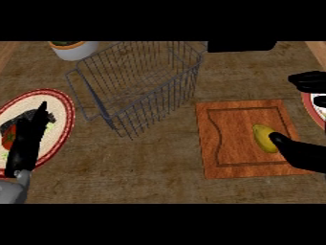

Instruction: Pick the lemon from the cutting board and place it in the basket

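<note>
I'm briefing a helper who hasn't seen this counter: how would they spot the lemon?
Find the wooden cutting board right of the wire basket. The lemon lies near its right edge, by the right hand: the only yellow-green oval there.

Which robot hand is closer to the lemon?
The right robot hand. Its finger touches the lemon on the cutting board. The left robot hand is far away, over the plate.

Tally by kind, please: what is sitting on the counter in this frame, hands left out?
Basket: 1
Cutting board: 1
Lemon: 1
Plates: 2, one at the left, one cut by the right edge
White pot: 1
Dark object at the top edge: 1
Total: 7
</note>
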